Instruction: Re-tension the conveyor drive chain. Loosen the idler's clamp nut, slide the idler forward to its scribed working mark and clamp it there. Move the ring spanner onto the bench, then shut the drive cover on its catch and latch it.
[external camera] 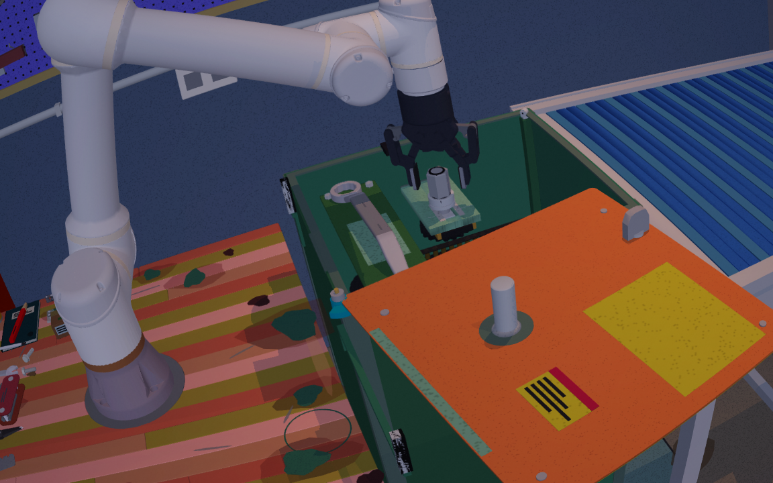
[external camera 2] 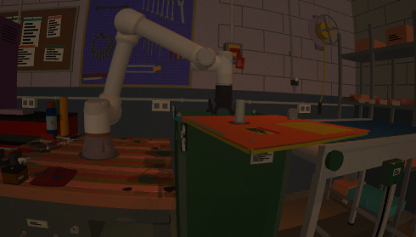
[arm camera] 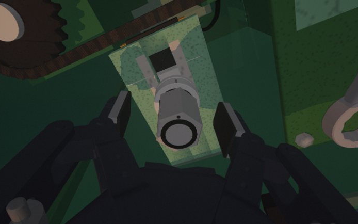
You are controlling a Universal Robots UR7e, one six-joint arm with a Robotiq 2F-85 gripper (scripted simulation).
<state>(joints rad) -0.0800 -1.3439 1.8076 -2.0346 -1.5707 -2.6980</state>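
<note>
The grey hexagonal clamp nut (arm camera: 178,122) stands upright on the idler's pale green plate (external camera: 440,211) inside the green drive housing. My gripper (arm camera: 172,122) hangs open around the nut (external camera: 437,180) and holds nothing. A slot with a dark square opening (arm camera: 162,60) runs along the plate beyond the nut, crossed by a thin scribed line. The drive chain (arm camera: 96,44) runs past the plate's far end to a dark sprocket (arm camera: 16,36). The ring spanner (external camera: 371,222) lies on a green ledge left of the idler, its ring end (arm camera: 353,125) toward the back wall.
The orange drive cover (external camera: 563,336) lies swung open and flat in front of the housing, with a grey knob (external camera: 505,306) standing on it and a grey catch (external camera: 634,222) at its far corner. The striped bench (external camera: 227,360) with the arm's base lies left. The blue conveyor (external camera: 696,144) runs right.
</note>
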